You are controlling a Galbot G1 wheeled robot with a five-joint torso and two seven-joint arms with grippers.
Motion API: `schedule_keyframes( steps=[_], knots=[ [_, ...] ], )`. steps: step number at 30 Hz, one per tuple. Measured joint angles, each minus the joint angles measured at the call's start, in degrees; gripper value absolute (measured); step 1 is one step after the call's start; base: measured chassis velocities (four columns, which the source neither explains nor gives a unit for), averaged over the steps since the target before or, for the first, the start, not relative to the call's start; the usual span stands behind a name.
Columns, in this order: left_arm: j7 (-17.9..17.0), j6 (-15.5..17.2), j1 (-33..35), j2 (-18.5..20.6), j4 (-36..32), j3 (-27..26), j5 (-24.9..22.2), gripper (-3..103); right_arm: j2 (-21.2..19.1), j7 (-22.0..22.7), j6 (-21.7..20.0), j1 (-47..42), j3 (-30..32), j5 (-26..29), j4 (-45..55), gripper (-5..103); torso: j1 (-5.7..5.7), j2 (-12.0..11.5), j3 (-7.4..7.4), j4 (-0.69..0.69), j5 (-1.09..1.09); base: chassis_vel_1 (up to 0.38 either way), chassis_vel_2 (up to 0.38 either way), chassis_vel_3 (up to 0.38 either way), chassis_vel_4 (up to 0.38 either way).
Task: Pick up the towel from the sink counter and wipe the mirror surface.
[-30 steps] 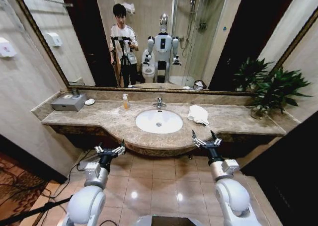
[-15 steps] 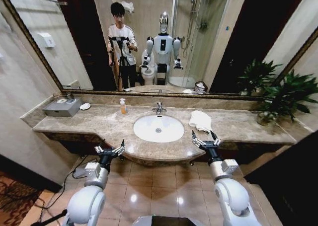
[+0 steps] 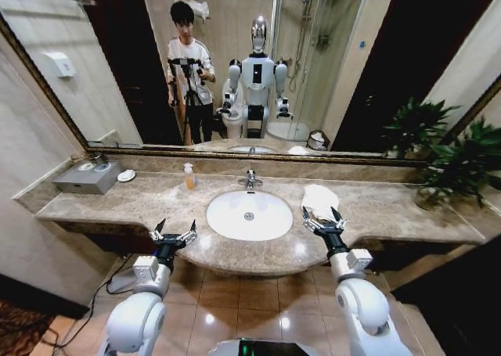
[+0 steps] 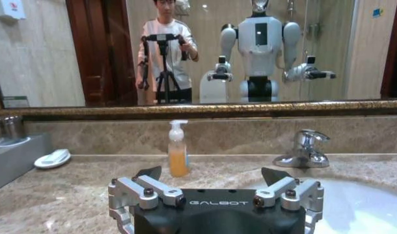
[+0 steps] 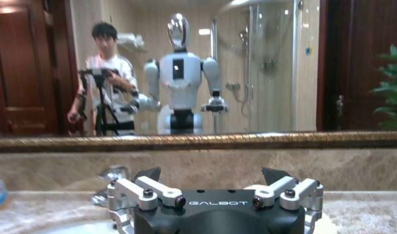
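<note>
At two o'clock from the white basin (image 3: 250, 214), the towel (image 3: 319, 200) lies crumpled on the table (image 3: 117, 206), below the mirror (image 3: 329, 66). Just short of it hangs the right claw (image 3: 322, 219), spread wide and empty. The left claw (image 3: 174, 232), equally wide and empty, hovers at the table's front edge. A low approach could shove the loose cloth backward, or catch only one fold.
</note>
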Motion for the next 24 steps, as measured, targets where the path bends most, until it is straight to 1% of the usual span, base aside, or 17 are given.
schedule_keyframes(
  steps=[2, 3, 4, 7, 8, 10, 11, 14, 15, 16, 18, 19, 21, 24],
  knots=[
    [0.0, 0.0, 0.0, -0.01, 0.0, 0.0, 0.0, 100, -1.05, 0.07, -2.0, 2.47, 0.03, -0.04, -2.05, 100, 0.0, 0.0, 0.0, -0.02, 0.02, -0.04, 0.017, 0.013, -0.011],
    [0.0, 0.0, 0.0, -0.01, 0.0, 0.0, 0.0, 100, -1.05, 0.07, -2.0, 2.47, 0.03, -0.04, -2.05, 100, 0.0, 0.0, 0.0, -0.02, 0.02, 0.0, 0.0, 0.0, 0.0],
    [0.0, 0.0, 0.0, 0.0, 0.0, 0.01, 0.0, 100, -1.58, 0.15, -2.9, 4.25, 0.05, -0.06, -3.45, 100, -0.01, 0.0, 0.0, -0.05, 0.01, 0.0, 0.0, 0.0, 0.0],
    [0.0, 0.0, 0.01, 0.0, 0.0, 0.0, 0.0, 100, -3.28, 0.37, -6.12, 10.25, -0.29, 0.0, -7.61, 100, -0.06, 0.01, -0.01, 0.0, 0.01, 0.0, 0.0, 0.0, 0.0],
    [0.0, 0.0, 0.01, 0.0, 0.0, 0.0, 0.0, 100, -3.28, 0.37, -6.12, 10.25, -0.29, 0.0, -7.61, 100, -0.06, 0.01, -0.01, 0.0, 0.01, 0.0, 0.0, 0.0, 0.0],
    [0.0, 0.0, 0.02, 0.0, 0.0, 0.0, 0.0, 100, -4.66, 0.96, -10.64, 16.53, -1.53, 1.38, -11.86, 100, -0.06, 0.01, -0.01, 0.0, -0.01, 0.0, 0.0, 0.0, 0.0],
    [0.0, 0.0, 0.02, 0.0, 0.0, 0.0, 0.0, 100, -4.66, 0.96, -10.64, 16.53, -1.53, 1.38, -11.86, 100, -0.06, 0.01, -0.01, 0.0, -0.01, 0.0, 0.0, 0.0, 0.0],
    [0.0, 0.0, 0.01, 0.0, 0.0, 0.0, 0.0, 100, -6.14, 1.66, -15.46, 22.06, -2.99, 2.96, -17.45, 100, -0.05, 0.01, -0.01, 0.02, 0.02, 0.0, 0.0, 0.0, 0.0],
    [0.0, 0.0, 0.01, 0.0, 0.0, 0.0, 0.0, 100, -6.71, 1.81, -17.25, 23.4, -3.16, 3.2, -19.13, 100, -0.04, 0.01, 0.0, 0.0, 0.01, 0.0, 0.0, 0.0, 0.0],
    [0.0, 0.0, 0.01, 0.0, 0.0, 0.0, 0.0, 100, -6.71, 1.81, -17.25, 23.4, -3.16, 3.2, -19.13, 100, -0.04, 0.01, 0.0, 0.0, 0.01, 0.0, 0.0, 0.0, 0.0],
    [0.0, 0.0, 0.01, 0.0, 0.0, 0.0, 0.0, 100, -7.7, 2.33, -21.34, 26.55, -3.5, 4.6, -22.66, 100, -0.03, 0.0, 0.0, -0.03, 0.02, 0.0, 0.0, 0.0, 0.0],
    [0.0, 0.0, 0.01, 0.0, 0.0, 0.0, 0.0, 100, -7.7, 2.33, -21.34, 26.55, -3.5, 4.6, -22.66, 100, -0.03, 0.0, 0.0, -0.03, 0.02, 0.0, 0.0, 0.0, 0.0],
    [0.0, 0.0, 0.01, 0.0, 0.0, 0.0, 0.0, 100, -8.18, 3.22, -23.97, 29.07, -3.67, 6.01, -26.0, 100, -0.03, 0.01, 0.0, -0.02, 0.01, 0.0, 0.0, 0.0, 0.0],
    [0.0, 0.0, 0.01, 0.0, 0.0, 0.0, 0.0, 100, -8.48, 3.41, -25.13, 30.55, -3.83, 6.36, -28.49, 100, -0.03, 0.0, 0.0, -0.01, 0.02, 0.0, 0.0, 0.0, 0.0]
  ],
)
